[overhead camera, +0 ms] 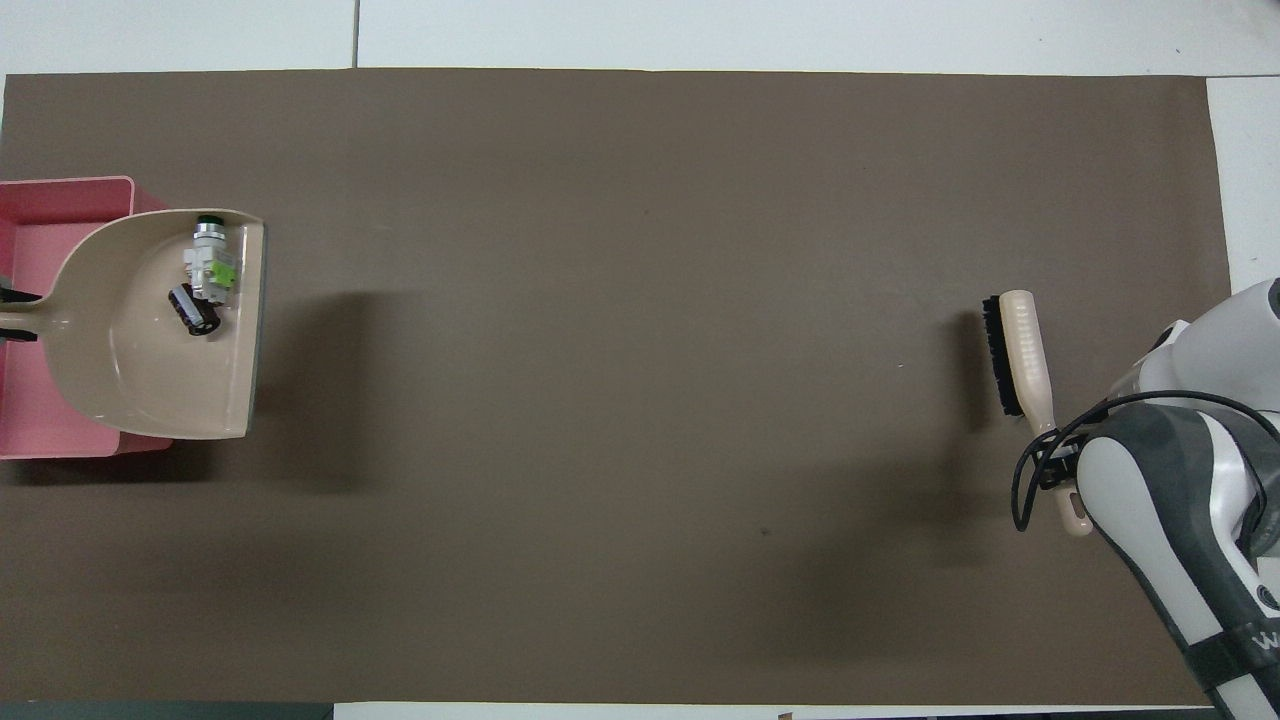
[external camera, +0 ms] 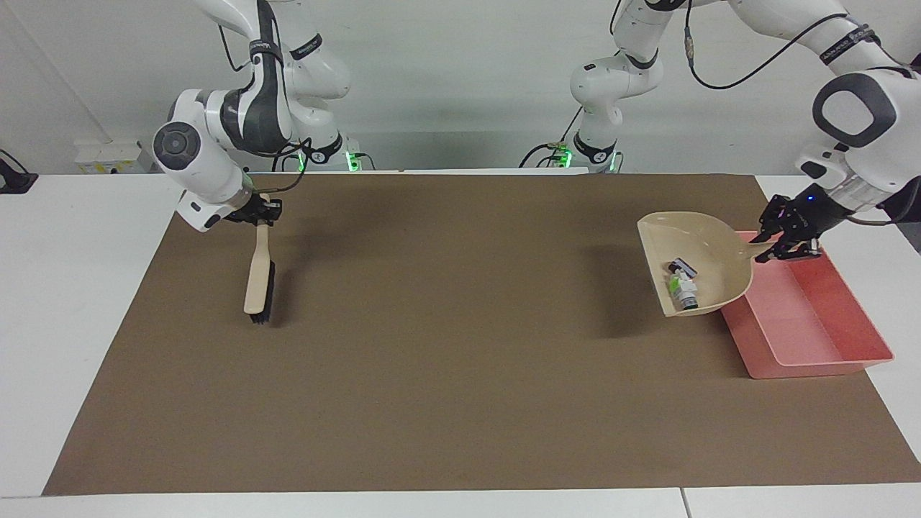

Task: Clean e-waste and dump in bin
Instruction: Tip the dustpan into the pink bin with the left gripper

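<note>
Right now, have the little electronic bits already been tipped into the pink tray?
No, both scraps lie in the dustpan, which the left gripper holds over the pink tray's edge.

Mat middle: I see the brown mat [external camera: 460, 331] bare, open passage.
Bin end: dustpan [external camera: 709, 270] overhangs the bin [external camera: 827, 338].
Right end: brush [external camera: 259, 277] in the way.
</note>
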